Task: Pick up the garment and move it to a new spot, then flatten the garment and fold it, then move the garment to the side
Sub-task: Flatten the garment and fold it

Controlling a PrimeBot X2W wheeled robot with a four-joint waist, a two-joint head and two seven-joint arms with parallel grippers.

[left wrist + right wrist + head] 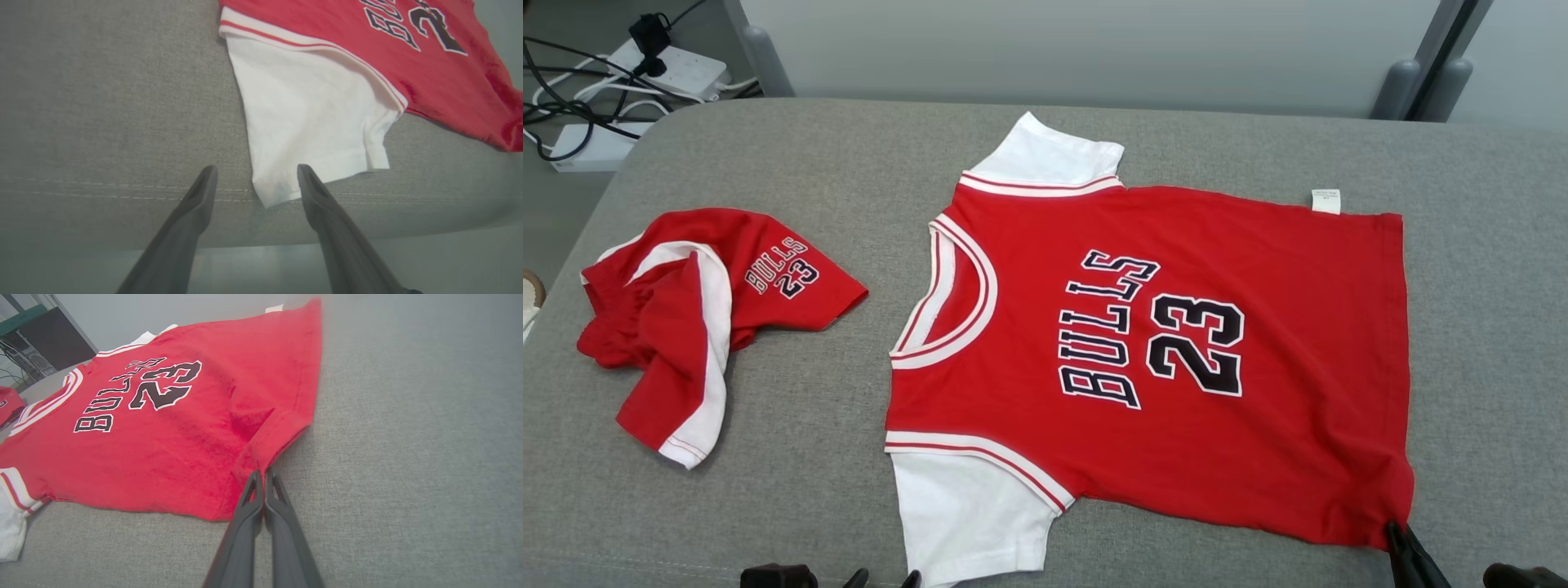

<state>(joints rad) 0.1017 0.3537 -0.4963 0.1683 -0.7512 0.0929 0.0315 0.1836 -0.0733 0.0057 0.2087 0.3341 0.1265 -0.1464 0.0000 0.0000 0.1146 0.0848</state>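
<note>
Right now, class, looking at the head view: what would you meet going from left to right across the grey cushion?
Crumpled red-and-white garment → jersey's neckline → black number 23 → white label at the jersey's hem.

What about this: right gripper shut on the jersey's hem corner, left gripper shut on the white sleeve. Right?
Not quite: the left gripper is open, its fingers either side of the white sleeve, per the left wrist view. The right gripper is shut on the jersey at its hem corner.
</note>
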